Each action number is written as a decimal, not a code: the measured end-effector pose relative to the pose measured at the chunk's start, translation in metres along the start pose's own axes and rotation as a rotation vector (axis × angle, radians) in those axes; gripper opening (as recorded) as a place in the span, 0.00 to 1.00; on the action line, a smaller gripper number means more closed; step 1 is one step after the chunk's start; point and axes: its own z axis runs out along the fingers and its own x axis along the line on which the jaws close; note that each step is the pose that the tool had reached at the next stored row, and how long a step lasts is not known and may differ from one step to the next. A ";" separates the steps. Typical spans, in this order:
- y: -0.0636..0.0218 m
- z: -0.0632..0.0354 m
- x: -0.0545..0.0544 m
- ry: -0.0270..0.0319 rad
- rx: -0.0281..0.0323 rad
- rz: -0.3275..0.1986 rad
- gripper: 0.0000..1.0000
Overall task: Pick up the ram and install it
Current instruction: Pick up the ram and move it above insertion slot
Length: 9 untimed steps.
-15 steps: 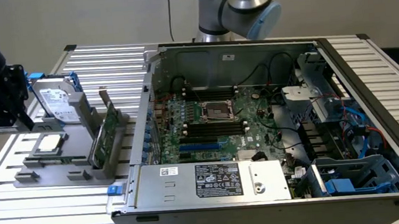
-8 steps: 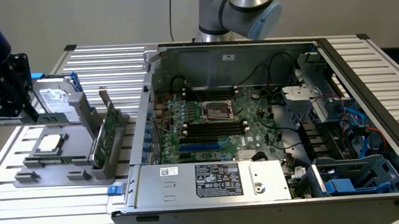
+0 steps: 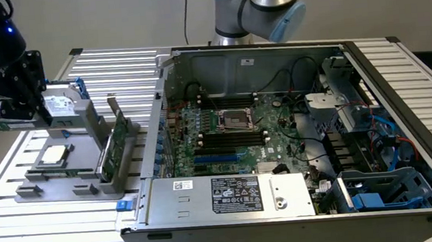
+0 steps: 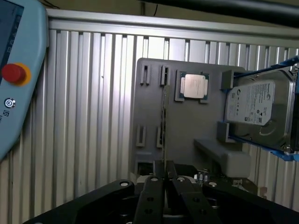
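Claw point(image 3: 3, 117) hangs above the grey parts holder point(image 3: 52, 190), fingers pinched close on the ram point(image 3: 0, 124), a thin green strip held clear of the holder. On the holder: processor point(image 3: 53, 156) nearest, upright green card point(image 3: 112, 149) beside it, hard drive point(image 3: 60, 107) at the back.

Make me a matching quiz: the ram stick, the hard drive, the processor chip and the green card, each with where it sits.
1 ram
2 hard drive
3 processor chip
4 expansion card

A flat in a recess of the grey tray
B standing on edge in the tray
C clamped in the hand
D propped up on the tray, blue rails

Pairs: 1-C, 2-D, 3-A, 4-B
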 end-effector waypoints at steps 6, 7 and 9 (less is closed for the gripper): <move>-0.0175 -0.0063 0.000 -0.0100 -0.0059 -0.008 0.14; -0.0204 -0.0074 0.000 -0.0117 -0.0069 -0.009 0.14; -0.0266 -0.0097 0.001 -0.0153 -0.0089 -0.012 0.14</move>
